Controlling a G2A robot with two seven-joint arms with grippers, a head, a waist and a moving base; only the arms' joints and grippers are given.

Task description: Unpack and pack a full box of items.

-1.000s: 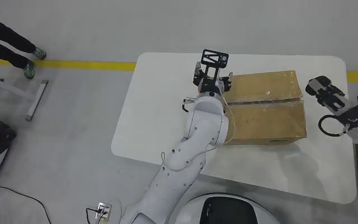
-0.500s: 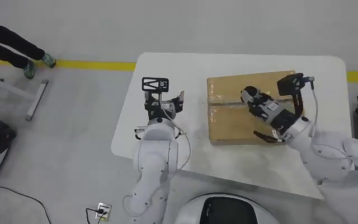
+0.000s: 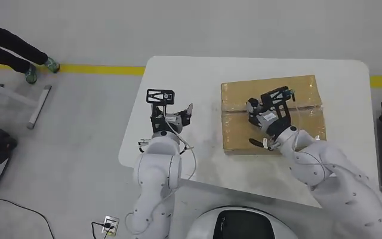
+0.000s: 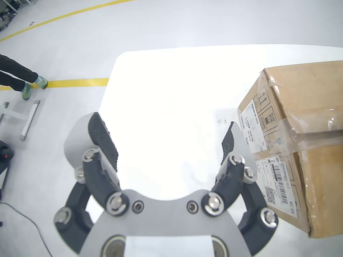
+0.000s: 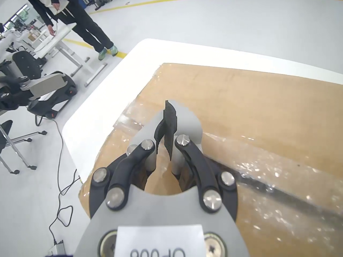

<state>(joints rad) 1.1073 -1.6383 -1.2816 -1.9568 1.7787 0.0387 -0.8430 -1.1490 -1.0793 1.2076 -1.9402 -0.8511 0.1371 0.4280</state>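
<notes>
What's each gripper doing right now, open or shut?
Left gripper: open, empty, beside the box.
Right gripper: shut, holding nothing, over the box.

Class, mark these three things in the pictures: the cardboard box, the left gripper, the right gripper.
cardboard box [image 3: 310, 92], top view, on its far top flap.
left gripper [image 4: 163, 124], left wrist view, midway between its open fingertips.
right gripper [image 5: 168, 113], right wrist view, between its closed fingertips.

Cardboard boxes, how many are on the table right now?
1. The taped cardboard box sits on the white table toward the robot's right, the shut right gripper over its top, the open left gripper beside its labelled end.
</notes>
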